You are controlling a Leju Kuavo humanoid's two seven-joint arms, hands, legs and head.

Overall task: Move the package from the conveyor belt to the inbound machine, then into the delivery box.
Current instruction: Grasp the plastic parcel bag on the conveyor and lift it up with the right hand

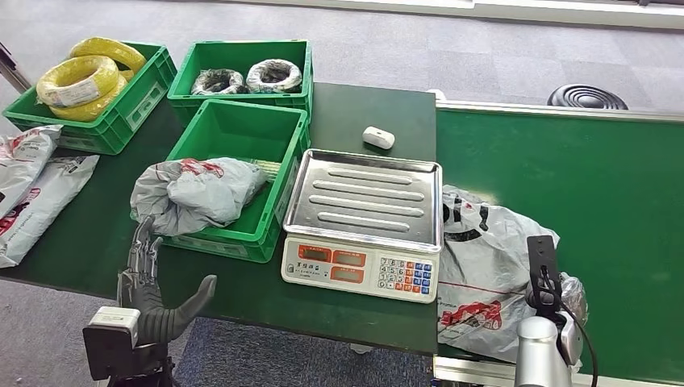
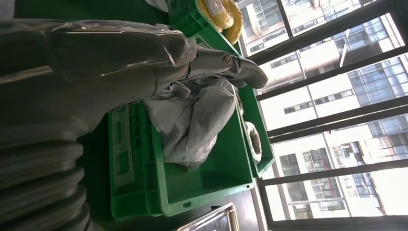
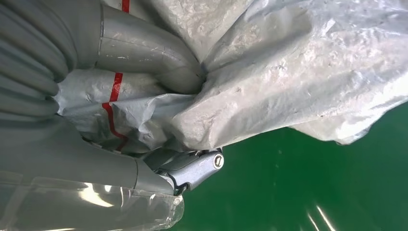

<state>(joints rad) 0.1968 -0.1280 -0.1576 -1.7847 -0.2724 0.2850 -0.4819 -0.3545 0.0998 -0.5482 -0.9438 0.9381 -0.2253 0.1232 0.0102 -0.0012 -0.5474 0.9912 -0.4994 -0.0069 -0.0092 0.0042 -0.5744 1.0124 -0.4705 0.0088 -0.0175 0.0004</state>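
A crumpled grey plastic package [image 1: 484, 266] with red print lies on the green conveyor belt [image 1: 581, 193], right beside the scale. My right arm [image 1: 539, 347] comes up at its near right corner. In the right wrist view my right hand [image 3: 96, 159] grips this package [image 3: 288, 72], thumb pressed into a fold and fingers underneath. The inbound machine is a scale with a bare steel tray [image 1: 363, 193]. A green delivery box [image 1: 242, 238] to its left holds another grey package [image 1: 198, 189]. My left hand [image 1: 153, 290] is open with fingers spread, just in front of that box [image 2: 192, 187], touching nothing.
Two more green crates stand behind: one with yellow cable coils [image 1: 89, 76], one with dark wrapped coils [image 1: 246, 78]. Several flat packages [image 1: 32, 185] lie at the table's far left. A small white device [image 1: 378, 137] sits behind the scale. A black ribbed object [image 1: 587, 97] is beyond the belt.
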